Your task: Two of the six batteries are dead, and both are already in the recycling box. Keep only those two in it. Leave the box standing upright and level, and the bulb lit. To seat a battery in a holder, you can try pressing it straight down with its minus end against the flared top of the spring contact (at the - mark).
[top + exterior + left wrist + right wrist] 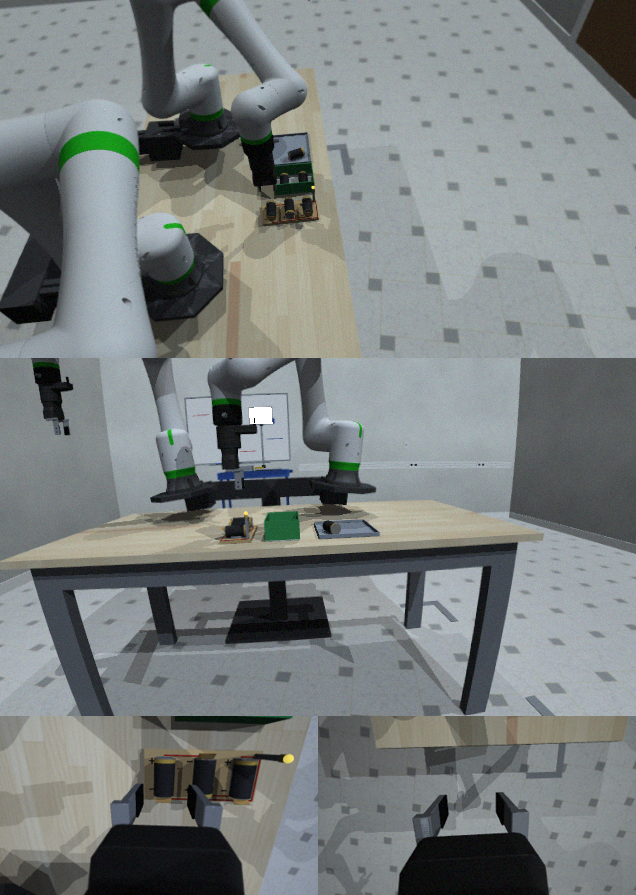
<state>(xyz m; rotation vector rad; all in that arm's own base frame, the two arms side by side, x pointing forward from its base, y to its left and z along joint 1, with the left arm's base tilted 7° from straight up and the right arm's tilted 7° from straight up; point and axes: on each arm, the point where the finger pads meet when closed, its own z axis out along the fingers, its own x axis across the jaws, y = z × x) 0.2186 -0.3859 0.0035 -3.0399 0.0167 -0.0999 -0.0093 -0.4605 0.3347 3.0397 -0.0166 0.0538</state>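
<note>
The green box (pixel 293 188) (pixel 282 528) stands upright, with two dark batteries (pixel 284 178) (pixel 303 177) inside. Beside it, the holder board (pixel 149 776) carries three batteries (pixel 164 777) (pixel 204 776) (pixel 244 780) lying in a row. The outer two have gold ends at the + marks at the top of the left wrist view; the middle one's gold end is at the bottom. The bulb (pixel 288 758) (pixel 245 513) looks bright yellow. My left gripper (pixel 165 794) (pixel 239 480) is open and empty, above the table near the board. My right gripper (pixel 471 803) (pixel 61 428) is open and empty, over the floor.
A grey tray (pixel 357 530) on the box's other side holds one battery (pixel 296 153) (pixel 331 527) lying on its side. The bulb stands on a thin post at the board's end near the table edge. The box wall is close to the board.
</note>
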